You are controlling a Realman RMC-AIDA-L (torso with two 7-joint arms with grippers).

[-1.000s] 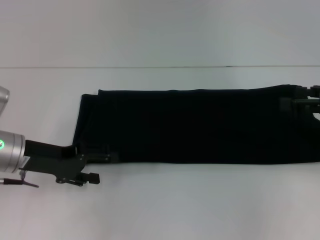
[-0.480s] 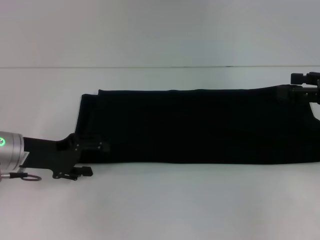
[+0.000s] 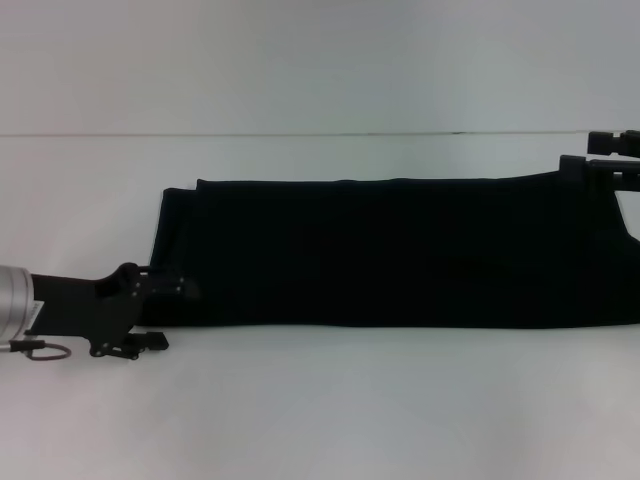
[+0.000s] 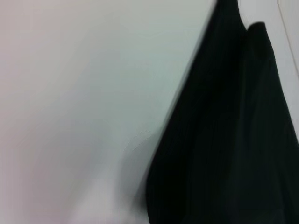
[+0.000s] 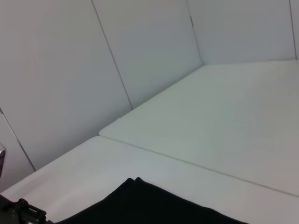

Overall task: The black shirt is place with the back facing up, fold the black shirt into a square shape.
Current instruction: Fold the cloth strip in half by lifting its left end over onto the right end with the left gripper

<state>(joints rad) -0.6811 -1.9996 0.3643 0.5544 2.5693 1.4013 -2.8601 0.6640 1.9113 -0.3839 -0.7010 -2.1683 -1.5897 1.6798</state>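
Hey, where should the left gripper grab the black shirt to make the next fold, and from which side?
Probably the near corner of the black shirt at its left end. The shirt lies as a long flat band across the table, so that end folds over toward the middle. The left gripper sits right at that corner; coming in low from the robot's left, along the table, suits the flat edge.

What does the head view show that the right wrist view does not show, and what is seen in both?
Only the head view shows the black shirt whole, as a long flat band on the white table, with the left gripper at its near left corner and the right gripper at its far right corner. Only the right wrist view shows the panelled wall behind the table. Both show part of the shirt on the table.
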